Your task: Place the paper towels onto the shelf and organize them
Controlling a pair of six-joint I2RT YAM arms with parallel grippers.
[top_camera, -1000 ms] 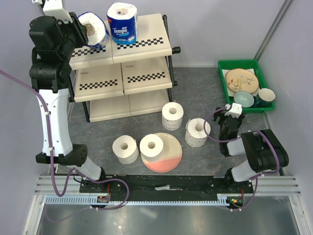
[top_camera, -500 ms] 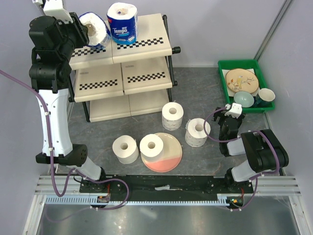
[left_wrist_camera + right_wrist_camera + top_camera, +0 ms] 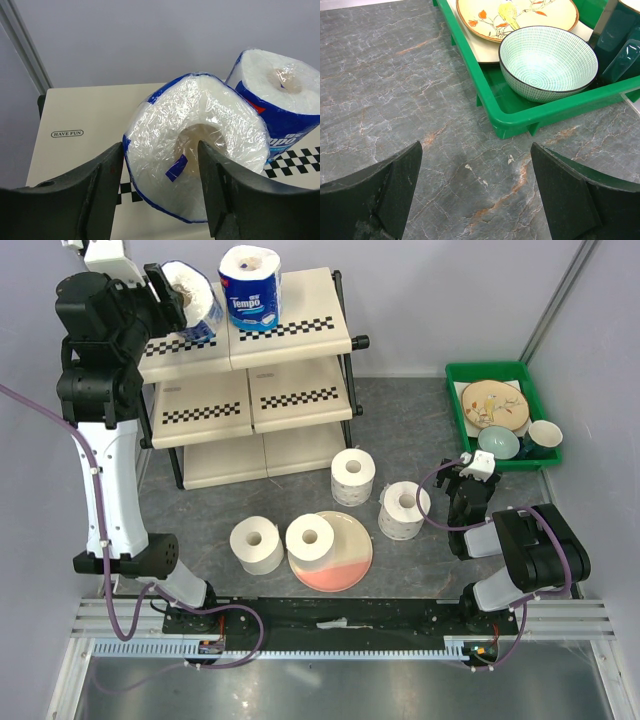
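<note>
Left wrapped roll [image 3: 195, 150]: crinkled clear plastic film, glossy, blue print; white paper beneath. Right wrapped roll [image 3: 280, 105]: same shiny film. Unwrapped rolls [image 3: 345, 485]: matt white paper, soft-looking. Shelf panels [image 3: 85, 110]: smooth matt cream, printed black checkered stripe. Table [image 3: 395, 75]: grey marble-look, veined, faint sheen. Tray [image 3: 520, 117]: glossy green plastic. Bowl [image 3: 547, 62]: glazed ceramic, fine pattern.
</note>
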